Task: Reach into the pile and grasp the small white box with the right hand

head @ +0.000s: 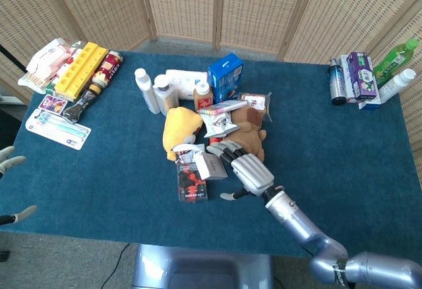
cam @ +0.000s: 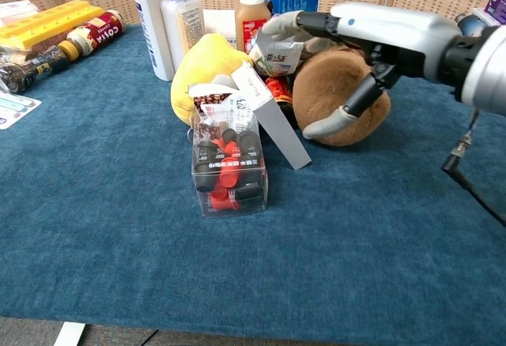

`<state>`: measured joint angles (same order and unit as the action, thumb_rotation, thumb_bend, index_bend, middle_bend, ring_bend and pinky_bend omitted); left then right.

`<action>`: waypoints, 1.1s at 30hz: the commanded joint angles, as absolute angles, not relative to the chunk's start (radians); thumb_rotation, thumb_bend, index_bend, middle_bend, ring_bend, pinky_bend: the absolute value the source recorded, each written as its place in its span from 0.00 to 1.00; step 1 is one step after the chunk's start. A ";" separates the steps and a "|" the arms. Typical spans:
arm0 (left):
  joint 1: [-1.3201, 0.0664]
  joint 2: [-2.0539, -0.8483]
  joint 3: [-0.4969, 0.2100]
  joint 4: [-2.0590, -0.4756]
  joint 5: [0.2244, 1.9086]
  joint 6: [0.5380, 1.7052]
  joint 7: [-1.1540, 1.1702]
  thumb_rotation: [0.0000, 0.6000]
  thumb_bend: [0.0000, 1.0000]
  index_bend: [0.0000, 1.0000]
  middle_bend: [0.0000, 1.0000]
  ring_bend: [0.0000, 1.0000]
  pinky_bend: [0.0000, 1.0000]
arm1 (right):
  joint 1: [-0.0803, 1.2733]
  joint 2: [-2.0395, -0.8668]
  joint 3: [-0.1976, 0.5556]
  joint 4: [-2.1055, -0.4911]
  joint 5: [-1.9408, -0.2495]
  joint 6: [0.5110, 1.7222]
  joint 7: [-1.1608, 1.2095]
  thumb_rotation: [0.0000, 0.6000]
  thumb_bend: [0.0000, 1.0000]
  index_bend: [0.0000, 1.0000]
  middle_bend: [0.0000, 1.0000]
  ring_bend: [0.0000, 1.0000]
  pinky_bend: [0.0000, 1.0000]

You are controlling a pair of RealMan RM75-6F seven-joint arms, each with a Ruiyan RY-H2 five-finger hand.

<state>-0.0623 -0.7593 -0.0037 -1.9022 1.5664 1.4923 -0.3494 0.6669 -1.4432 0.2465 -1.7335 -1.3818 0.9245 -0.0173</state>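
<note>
The small white box (head: 210, 165) (cam: 273, 119) leans tilted at the front of the pile, against a clear case of red and black pieces (cam: 229, 169) and a yellow plush (cam: 207, 68). My right hand (head: 242, 168) (cam: 356, 38) hovers open just right of the box, its fingers spread over the brown plush (cam: 340, 101) and its thumb hanging low beside the box; it holds nothing. At the far left edge of the head view my left hand (head: 9, 163) shows only some spread fingers, with nothing seen in them.
Bottles (head: 153, 91), a blue carton (head: 225, 76) and snack packets (head: 217, 121) crowd the back of the pile. Packages and a yellow tray (head: 79, 71) lie at the table's far left, bottles and cartons (head: 359, 78) at far right. Blue cloth (head: 119, 170) covers the table.
</note>
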 commanded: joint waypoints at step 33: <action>-0.064 -0.748 -0.004 -1.891 1.560 1.483 -0.400 1.00 0.00 0.18 0.00 0.00 0.00 | 0.765 -1.630 0.224 -1.543 -1.373 1.010 -0.065 1.00 0.00 0.38 0.75 0.43 0.60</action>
